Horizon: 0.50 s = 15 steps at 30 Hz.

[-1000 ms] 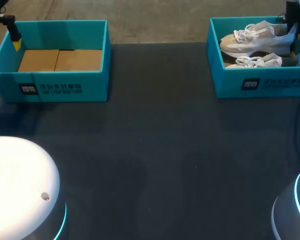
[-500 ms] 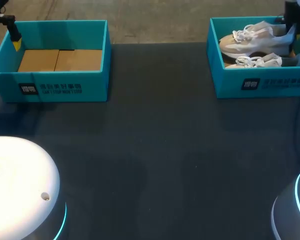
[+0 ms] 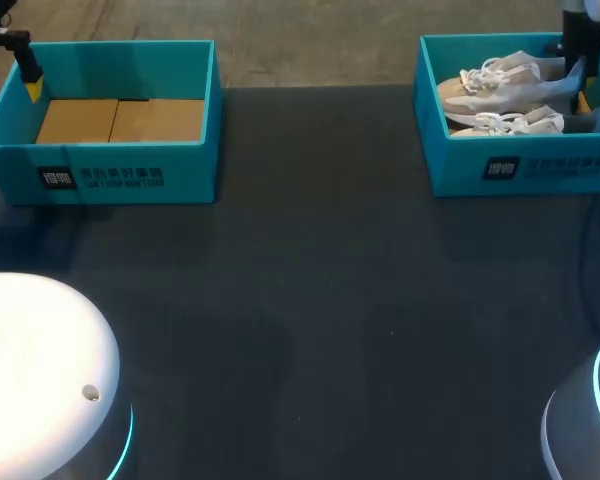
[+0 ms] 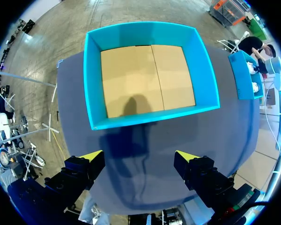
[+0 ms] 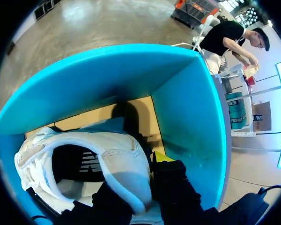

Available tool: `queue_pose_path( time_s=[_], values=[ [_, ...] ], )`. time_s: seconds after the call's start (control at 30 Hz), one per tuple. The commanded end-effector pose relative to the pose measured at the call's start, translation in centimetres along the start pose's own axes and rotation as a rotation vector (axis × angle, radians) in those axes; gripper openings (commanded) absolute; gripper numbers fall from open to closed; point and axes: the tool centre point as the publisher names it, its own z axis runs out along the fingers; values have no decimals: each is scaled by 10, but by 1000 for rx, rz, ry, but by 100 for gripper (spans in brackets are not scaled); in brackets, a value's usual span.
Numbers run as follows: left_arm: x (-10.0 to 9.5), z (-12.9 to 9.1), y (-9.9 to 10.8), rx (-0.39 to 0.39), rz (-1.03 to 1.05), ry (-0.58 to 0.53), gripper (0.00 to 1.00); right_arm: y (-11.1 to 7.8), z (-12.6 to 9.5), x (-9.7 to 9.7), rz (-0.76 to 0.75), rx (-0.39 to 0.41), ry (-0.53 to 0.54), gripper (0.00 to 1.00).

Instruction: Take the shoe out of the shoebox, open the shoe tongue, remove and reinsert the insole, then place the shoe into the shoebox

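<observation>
1. over at the right shoebox (image 3: 520, 172), the right gripper (image 5: 139, 180) is down inside, its fingers clamped on the heel of the shoe (image 5: 107, 150).
2. that shoe is within the box walls, just beside a second shoe (image 3: 510, 122).
3. the left gripper (image 4: 139, 157) hangs with fingers spread wide, holding nothing, over the table (image 4: 178, 136) beside the left shoebox (image 4: 145, 35), which shows a brown cardboard floor.

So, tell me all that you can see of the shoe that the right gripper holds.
The shoe is a pale beige and white sneaker with white laces, a cloth-like upper and dark lining. It sits in the far half of the teal shoebox, toe toward the table's middle, beside a second shoe. The right gripper holds its heel collar, one finger inside, one outside.
</observation>
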Motion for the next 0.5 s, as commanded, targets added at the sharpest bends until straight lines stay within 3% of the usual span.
queue_pose_path(
  time_s=[0.03,0.5],
  values=[
    [0,0,2,3,0,-2,100,3,0,0,-5,7,2,0],
    [0,0,2,3,0,-2,100,-8,-4,-3,-32,-1,6,0]
  ],
)
